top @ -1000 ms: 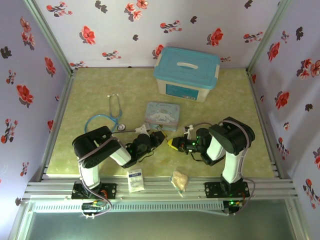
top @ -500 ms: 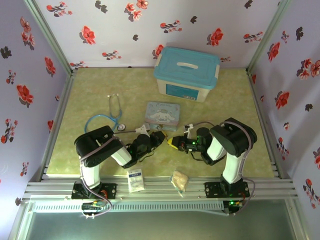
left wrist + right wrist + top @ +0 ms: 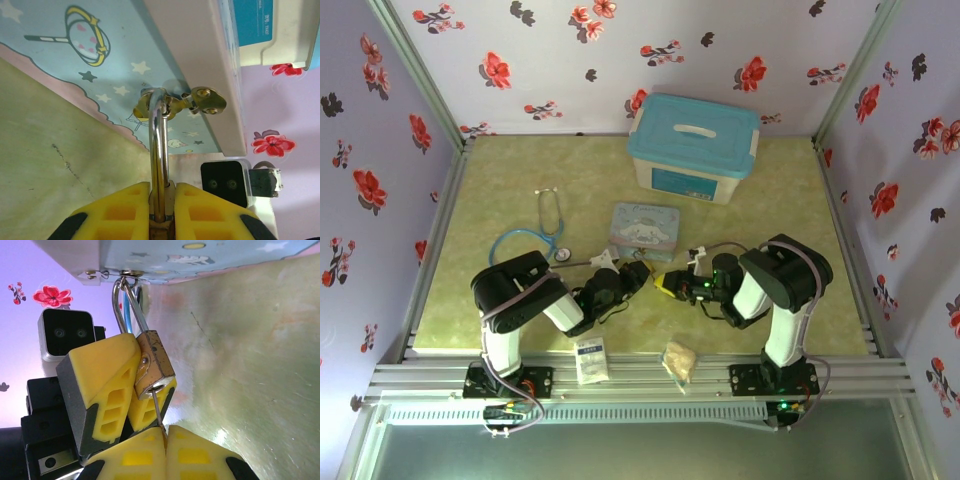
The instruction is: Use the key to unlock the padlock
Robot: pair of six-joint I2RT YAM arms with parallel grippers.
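The padlock (image 3: 154,362) hangs by its silver shackle (image 3: 159,145) from the small brass hasp (image 3: 150,104) on the front edge of the pale blue cartoon tin (image 3: 646,227), which lies near the middle of the green table (image 3: 770,180). The left gripper (image 3: 159,192) is closed on the lock. In the left wrist view its yellow tips press against both sides of the lock's body, and in the right wrist view its fingers (image 3: 102,385) clamp beside the brass body, which is held tilted with the keyhole end pointing down toward the right gripper (image 3: 166,432). The right gripper is closed as well, its two yellow pads meeting with almost no gap on the key (image 3: 158,410). The key is a thin dark shaft that runs up from between the pads to the bottom of the padlock, where its tip meets the keyhole; how deep it sits cannot be told. Whether the shackle's far leg is seated is hidden behind the left fingers. From above, both grippers meet tip to tip just in front of the tin. A blue stethoscope (image 3: 563,255) lies to the left, and a teal-lidded storage box (image 3: 693,140) stands behind the tin.
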